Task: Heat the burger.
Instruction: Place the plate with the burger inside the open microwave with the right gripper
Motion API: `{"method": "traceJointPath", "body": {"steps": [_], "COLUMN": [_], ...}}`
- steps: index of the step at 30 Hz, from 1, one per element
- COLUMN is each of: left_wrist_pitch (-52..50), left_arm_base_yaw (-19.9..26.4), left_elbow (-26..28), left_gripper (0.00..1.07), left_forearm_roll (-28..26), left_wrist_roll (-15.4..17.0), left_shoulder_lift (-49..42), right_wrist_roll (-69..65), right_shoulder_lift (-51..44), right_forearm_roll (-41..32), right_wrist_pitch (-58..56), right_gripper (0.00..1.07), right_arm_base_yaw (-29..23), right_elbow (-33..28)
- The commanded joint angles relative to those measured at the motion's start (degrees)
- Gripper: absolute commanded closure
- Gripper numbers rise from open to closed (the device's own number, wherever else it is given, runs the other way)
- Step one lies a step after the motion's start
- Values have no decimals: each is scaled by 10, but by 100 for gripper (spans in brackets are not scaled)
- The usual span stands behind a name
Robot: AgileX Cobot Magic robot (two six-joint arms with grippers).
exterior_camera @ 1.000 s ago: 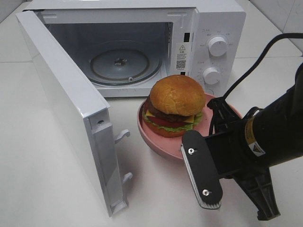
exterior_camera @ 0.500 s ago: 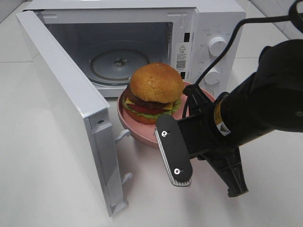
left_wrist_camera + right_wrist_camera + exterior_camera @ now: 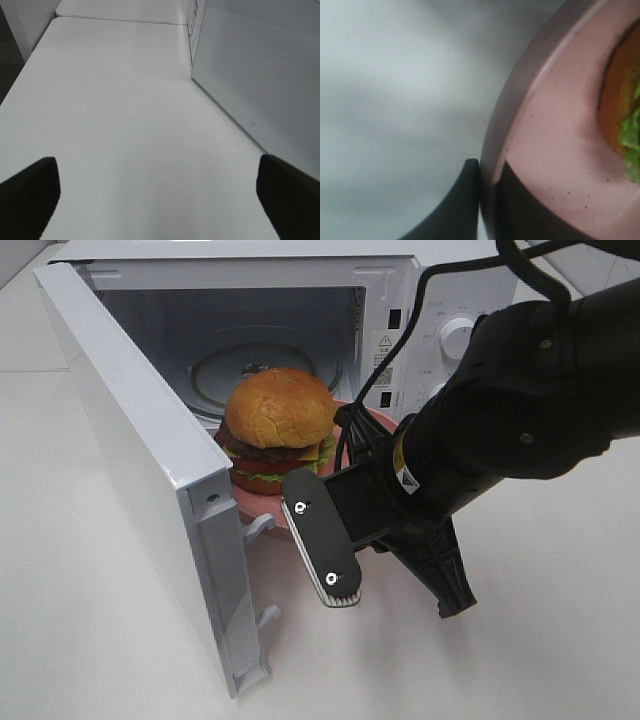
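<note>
— Moved since a second ago: what, exactly?

— Your right arm has carried the round pinkish-brown plate left and back, from in front of the control panel to the oven's mouth. Nearest you, the widest room lies over the white table, on that arm's right.

— And the tight side?

— The plate's left rim sits just beside the swung-out white door and its two latch hooks. I cannot tell whether they touch.

— The grippers?

— Your right gripper is clenched on the plate's rim, with a dark finger on either side of it. Your left gripper is spread wide and grasps nothing, over the table on the door's outer side.

— What holds what?

— One plate carries one brown-bunned burger, layered with lettuce and upright. Behind it stands one white box microwave. Its cavity holds one clear glass turntable, partly hidden by the burger. Whether the plate has crossed the sill, I cannot tell. One round dial shows past the arm.
</note>
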State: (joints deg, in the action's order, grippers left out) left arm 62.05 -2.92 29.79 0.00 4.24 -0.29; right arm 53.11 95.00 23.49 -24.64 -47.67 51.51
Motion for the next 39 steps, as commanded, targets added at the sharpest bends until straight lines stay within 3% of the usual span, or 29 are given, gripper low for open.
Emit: {"method": "traceJointPath", "body": {"steps": [1,29,39], "left_wrist_pitch": [-7,-7,-7], "left_arm_base_yaw": [0,1,1], "left_elbow": [-2,-2,-2], "left_gripper": [4,4,4], "left_forearm_roll": [0,0,0], "left_wrist_roll": [-1,-2,-1], "left_shoulder_lift": [-2,-3,-3], "right_wrist_roll": [16,91,104], "right_shoulder_lift": [2,51,89], "right_forearm_roll": [3,-22,-32], "right_wrist_pitch": [29,28,20], "right_gripper": [107,107,107], "right_arm_base_yaw": [8,54,64], "right_elbow": [21,91,145]}}
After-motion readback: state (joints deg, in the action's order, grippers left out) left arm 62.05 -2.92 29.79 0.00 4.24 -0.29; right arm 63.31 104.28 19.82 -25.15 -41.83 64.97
